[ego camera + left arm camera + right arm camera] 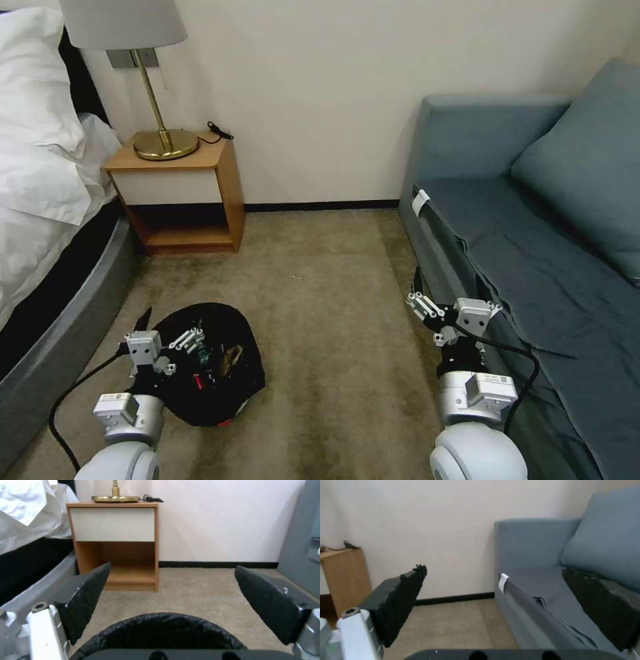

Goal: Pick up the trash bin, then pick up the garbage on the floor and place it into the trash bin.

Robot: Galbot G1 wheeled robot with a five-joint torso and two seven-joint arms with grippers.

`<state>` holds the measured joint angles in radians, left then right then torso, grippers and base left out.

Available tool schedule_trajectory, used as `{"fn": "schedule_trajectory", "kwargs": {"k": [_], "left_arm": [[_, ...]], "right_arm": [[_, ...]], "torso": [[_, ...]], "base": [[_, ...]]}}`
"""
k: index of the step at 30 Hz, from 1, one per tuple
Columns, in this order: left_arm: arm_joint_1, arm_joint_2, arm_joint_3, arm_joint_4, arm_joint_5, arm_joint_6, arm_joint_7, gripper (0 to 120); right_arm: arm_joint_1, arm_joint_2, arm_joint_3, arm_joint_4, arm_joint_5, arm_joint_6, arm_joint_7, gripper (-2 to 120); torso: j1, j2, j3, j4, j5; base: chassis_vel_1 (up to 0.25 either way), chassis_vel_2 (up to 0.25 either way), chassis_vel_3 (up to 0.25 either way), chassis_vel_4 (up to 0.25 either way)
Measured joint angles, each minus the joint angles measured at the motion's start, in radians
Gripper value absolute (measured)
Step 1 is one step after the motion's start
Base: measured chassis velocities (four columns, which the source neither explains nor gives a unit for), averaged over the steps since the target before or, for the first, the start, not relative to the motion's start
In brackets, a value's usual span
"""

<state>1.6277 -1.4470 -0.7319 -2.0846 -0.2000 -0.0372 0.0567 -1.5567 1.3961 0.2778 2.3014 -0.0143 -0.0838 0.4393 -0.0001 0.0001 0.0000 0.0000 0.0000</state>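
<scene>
Left fingers (83, 602) spread wide above trash bin (160, 630); right fingers (400, 605) likewise, empty.

soft, even indoor light fills the room, with no hard shadows; the wall (320, 100) reads bright and slightly washed. the carpet (333, 300) darkens near the bin (227, 393), whose black liner swallows detail. both wrist views are softer, the near finger pads (86, 600) blurred, and straight lines bow at the edges.

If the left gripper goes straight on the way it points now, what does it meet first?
Probably the far rim of the trash bin, just below its line. If the left gripper, fingers open, clears it, bare carpet follows, then the nightstand. Depth is unclear.
</scene>
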Motion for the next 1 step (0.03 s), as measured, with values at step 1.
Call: {"fn": "schedule_trajectory", "kwargs": {"k": [1], "left_arm": [[0.0,0.0,0.001,0.002,0.0,-0.003,0.0,100]], "right_arm": [[0.0,0.002,-0.002,-0.002,-0.002,0.001,0.0,100]], "torso": [[0.0,0.0,0.0,0.0,0.0]], "base": [[0.0,0.0,0.0,0.0]]}}
